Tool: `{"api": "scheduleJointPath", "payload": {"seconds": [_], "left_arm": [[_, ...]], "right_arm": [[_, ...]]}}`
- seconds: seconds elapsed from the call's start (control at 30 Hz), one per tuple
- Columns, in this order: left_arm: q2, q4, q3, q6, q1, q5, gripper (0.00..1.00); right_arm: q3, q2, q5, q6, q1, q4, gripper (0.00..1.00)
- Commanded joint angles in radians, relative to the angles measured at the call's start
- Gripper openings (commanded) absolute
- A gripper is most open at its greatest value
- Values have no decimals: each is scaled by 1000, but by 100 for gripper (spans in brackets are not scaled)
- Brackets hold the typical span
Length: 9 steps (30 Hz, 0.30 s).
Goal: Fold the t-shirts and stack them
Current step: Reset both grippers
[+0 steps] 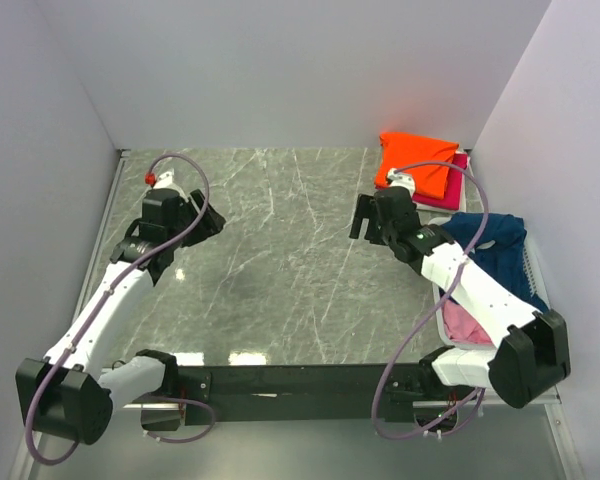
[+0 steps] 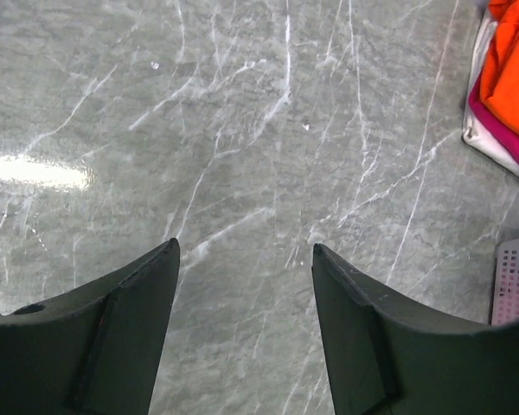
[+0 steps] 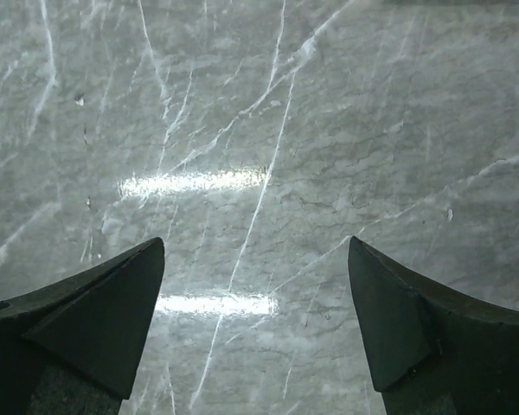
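The left gripper (image 1: 206, 222) hangs over the left part of the table (image 1: 280, 300) with its jaws spread partway. Its wrist view (image 2: 245, 251) shows only bare marble between the fingers (image 2: 112, 337); it holds and touches nothing. The right gripper (image 1: 364, 218) sits just inward of the folded pile, jaws spread wide. Its own camera (image 3: 256, 242) likewise shows only marble between them, with nothing gripped.

The orange tee (image 1: 417, 160) lies folded flat at the far right corner of the table. It rests on the magenta tee (image 1: 454, 186), whose edge peeks out along the right and near sides. The orange fold's long axis runs roughly left to right, slightly skewed to the table edge; which way its collar points cannot be told. The left wrist view catches both at its upper right, the orange tee (image 2: 515, 69) over the magenta tee (image 2: 502, 130).

The navy tee (image 1: 492, 245) is crumpled in the basket (image 1: 533, 268) at the right edge, with no clear axis. The pale pink tee (image 1: 465, 322) lies bunched nearer in the basket, partly hidden by the right arm.
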<state>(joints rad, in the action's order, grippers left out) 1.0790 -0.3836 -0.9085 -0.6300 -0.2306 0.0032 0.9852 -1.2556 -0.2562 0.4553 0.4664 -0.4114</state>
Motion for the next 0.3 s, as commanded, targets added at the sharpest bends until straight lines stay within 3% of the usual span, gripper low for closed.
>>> {"api": "scheduleJointPath", "payload": {"seconds": [0.0,0.27], "left_arm": [[-47,26,7,26,-3,0,69],[-62,2,-7,78,-1,0,73]], "right_arm": [[-40,56,-54,43,8,3,93],[-100,108,-109,83,6,-15,93]]}}
